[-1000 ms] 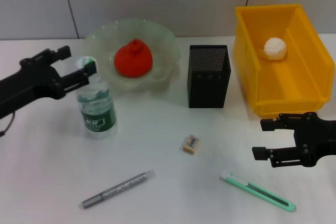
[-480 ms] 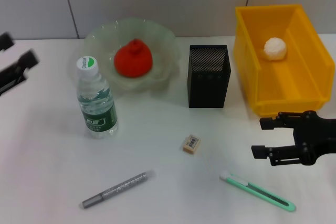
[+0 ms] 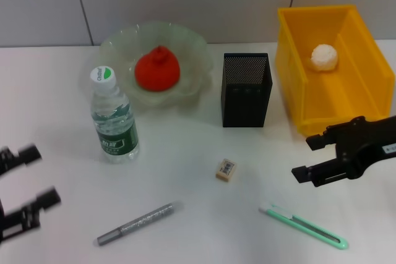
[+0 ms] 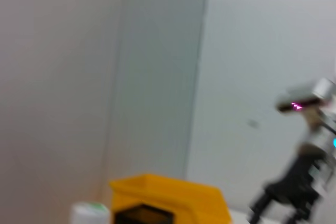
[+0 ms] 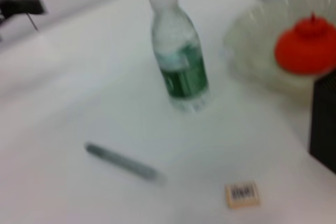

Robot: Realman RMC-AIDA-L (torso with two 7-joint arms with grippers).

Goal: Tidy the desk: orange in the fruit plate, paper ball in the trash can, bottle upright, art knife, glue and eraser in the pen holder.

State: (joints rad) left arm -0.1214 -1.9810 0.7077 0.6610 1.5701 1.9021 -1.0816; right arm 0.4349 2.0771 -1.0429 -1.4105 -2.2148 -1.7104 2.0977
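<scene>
At the far left of the head view the left gripper point(image 3: 25, 193) hangs well above the white bench point(image 3: 185, 153), its two fingers point(image 3: 28, 153) spread wide with nothing between them. Beyond those fingers and toward the middle, the bottle point(image 3: 113, 117) stands upright on its base, white cap up, green label facing out; it is well apart from the fingers. Just ahead of the lower finger, the glue point(image 3: 136, 224) lies flat on the bench, silver-grey and slanted. Behind the bottle sits the fruit plate point(image 3: 192, 44), with the orange point(image 3: 158, 69) resting inside it.

Near the middle, the eraser point(image 3: 226, 169) lies flat on the bench in front of the pen holder point(image 3: 245, 89), which stands upright.

To the right, the art knife point(image 3: 303, 225) lies on the bench just below the fingers of the right gripper point(image 3: 312, 159). That gripper hovers in front of the trash can point(image 3: 346, 115), fingers point(image 3: 307, 174) held wide apart and gripping nothing; the eraser is off to their left, well apart. Inside the trash can, behind the fingers, lies the paper ball point(image 3: 324, 57).

The right wrist view shows the bottle point(image 5: 178, 59), glue point(image 5: 122, 162) and eraser point(image 5: 242, 194) on the bench, with the orange point(image 5: 307, 45) in the plate.
</scene>
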